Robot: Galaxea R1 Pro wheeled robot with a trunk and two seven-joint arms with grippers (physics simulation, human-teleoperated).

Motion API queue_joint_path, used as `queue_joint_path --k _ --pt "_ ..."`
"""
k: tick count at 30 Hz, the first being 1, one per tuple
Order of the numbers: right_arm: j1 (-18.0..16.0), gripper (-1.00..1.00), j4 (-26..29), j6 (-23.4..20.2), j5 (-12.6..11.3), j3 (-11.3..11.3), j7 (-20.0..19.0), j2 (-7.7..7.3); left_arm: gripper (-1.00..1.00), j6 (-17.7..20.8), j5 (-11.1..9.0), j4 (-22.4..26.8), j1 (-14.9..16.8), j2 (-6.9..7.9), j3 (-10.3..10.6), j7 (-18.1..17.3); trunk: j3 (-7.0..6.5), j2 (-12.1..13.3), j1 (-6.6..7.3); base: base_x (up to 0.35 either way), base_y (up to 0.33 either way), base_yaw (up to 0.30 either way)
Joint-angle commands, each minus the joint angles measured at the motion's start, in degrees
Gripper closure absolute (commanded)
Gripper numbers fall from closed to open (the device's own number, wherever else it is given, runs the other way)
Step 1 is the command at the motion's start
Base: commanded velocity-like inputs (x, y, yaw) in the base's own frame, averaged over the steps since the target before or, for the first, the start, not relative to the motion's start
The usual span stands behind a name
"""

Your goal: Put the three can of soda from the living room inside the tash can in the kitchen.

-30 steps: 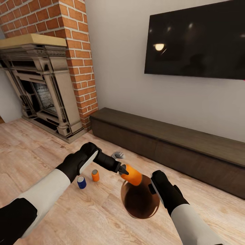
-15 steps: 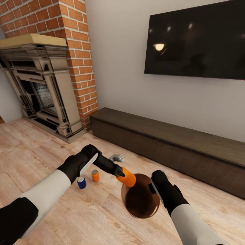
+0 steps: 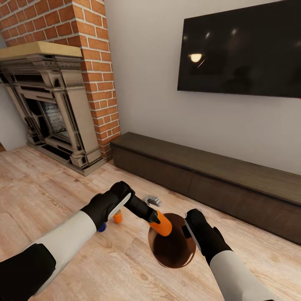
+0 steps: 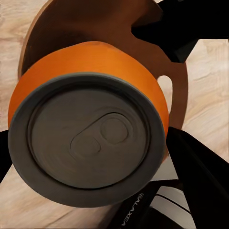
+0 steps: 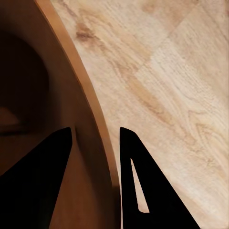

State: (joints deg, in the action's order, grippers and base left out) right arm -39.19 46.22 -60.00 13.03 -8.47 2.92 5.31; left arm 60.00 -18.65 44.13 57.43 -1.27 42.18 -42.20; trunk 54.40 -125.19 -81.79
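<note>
My left gripper [image 3: 156,218] is shut on a bright orange can of soda [image 3: 162,224], tilted over the brown mouth of the tash can [image 3: 171,246]. In the left wrist view the can's grey metal top [image 4: 90,138] faces the camera, with the bin's brown inside [image 4: 90,24] and its oval slot handle [image 4: 164,83] behind it. My right gripper [image 3: 187,232] is shut on the bin's rim; the rim [image 5: 90,119] runs between its black fingers [image 5: 138,181]. A second orange can [image 3: 118,217] and the dark blue can [image 3: 101,227] stand on the floor, partly hidden by my left forearm.
This is the living room: a red brick fireplace [image 3: 54,104] at the left, a long low dark wood cabinet [image 3: 209,184] along the wall, and a black TV [image 3: 242,50] above it. Light wood floor [image 3: 42,188] spreads to the left and in front.
My left gripper has carried the orange can down and to the right, over the bin's mouth. The left forearm now covers most of the blue can. The right gripper and bin have not moved.
</note>
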Motion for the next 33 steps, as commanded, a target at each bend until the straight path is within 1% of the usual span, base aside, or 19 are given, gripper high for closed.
queue_joint_path --k 1,7,9,13,16,22,33 --pt "0.0 1.00 0.0 0.0 -0.5 0.0 -0.2 0.03 1.00 0.0 0.0 0.0 0.0 -0.21 0.4 0.4 -0.01 0.0 0.00 0.000 0.000 0.000" --pt "0.0 1.00 0.0 0.0 -0.5 -0.1 -0.2 0.05 1.00 0.0 0.0 -0.3 -0.1 -0.62 1.2 1.0 -0.01 0.0 0.00 0.000 0.000 0.000" --pt "0.0 1.00 0.1 0.0 -0.5 -0.1 -0.2 0.05 1.00 0.0 0.1 -0.8 -0.1 -0.92 1.3 1.3 -0.01 0.0 0.00 0.000 0.000 0.000" --pt "0.0 1.00 0.1 0.0 -0.5 -0.1 -0.2 0.05 1.00 0.0 0.0 -3.2 -0.1 -1.74 1.4 2.4 -0.01 0.0 0.00 0.000 0.000 0.000" --pt "0.0 1.00 0.1 0.0 -0.5 -0.1 -0.2 0.12 1.00 0.0 0.0 -5.2 -0.2 -2.49 2.0 3.3 -0.01 0.0 0.00 0.000 0.000 0.000" --pt "0.0 1.00 0.1 0.0 -0.5 -0.2 -0.2 0.39 1.00 0.0 0.0 -6.1 -0.3 -3.38 2.8 3.9 -0.01 0.0 0.00 0.000 0.000 0.000" --pt "0.0 1.00 0.1 0.0 -0.4 -0.3 -0.1 1.74 1.00 0.0 0.0 -6.3 -0.8 -4.80 3.1 4.8 -0.01 0.0 0.00 0.000 0.000 0.000"
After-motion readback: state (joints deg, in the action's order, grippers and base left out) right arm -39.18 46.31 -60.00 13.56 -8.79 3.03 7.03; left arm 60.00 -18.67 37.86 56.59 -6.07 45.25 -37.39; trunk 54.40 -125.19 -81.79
